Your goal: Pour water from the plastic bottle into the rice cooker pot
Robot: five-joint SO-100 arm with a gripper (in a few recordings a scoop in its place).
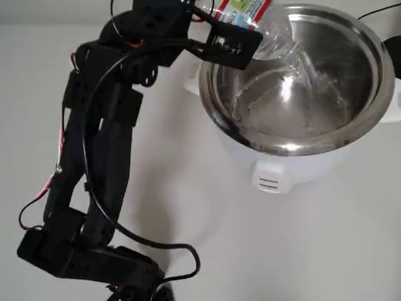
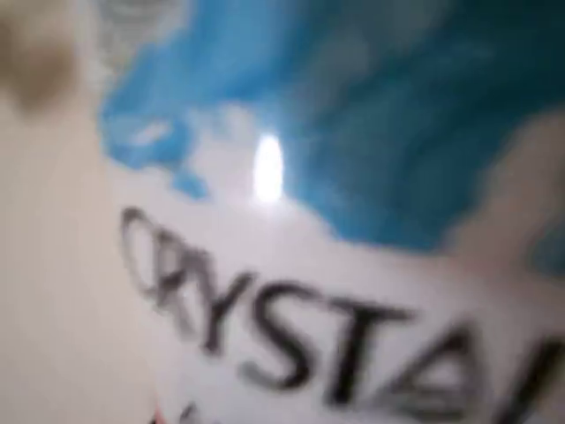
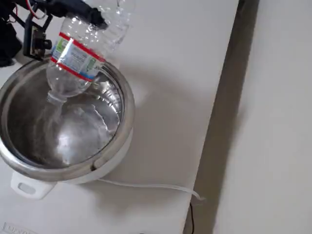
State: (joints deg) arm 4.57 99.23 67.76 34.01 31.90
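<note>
- Nearest the wrist view's lens, the plastic bottle [image 2: 335,265] is showing its blurred white-and-blue label with dark lettering, and the claw is sitting on the clear ribbed part between the label and the base.
- In the overhead view, the black claw [image 1: 229,41] is gripping the plastic bottle above that label, nearer its base, closed on it, with the neck tipping downward over the rim of the rice cooker pot [image 1: 282,149].
- In the fixed view, the plastic bottle [image 3: 80,53] is hanging steeply tilted, mouth low inside the rice cooker pot [image 3: 127,105], and the water [image 3: 51,114] is streaming out of the neck into the steel bowl.
- The thin ribbed wall is probably denting under a hard squeeze and getting lighter as it is emptying; the stiffer ribbed band looks like the sensible place to be holding it.
- Farther off, the white bench [image 3: 170,73] is carrying the cooker, with a pale cable [image 3: 151,185] trailing toward its edge.
</note>
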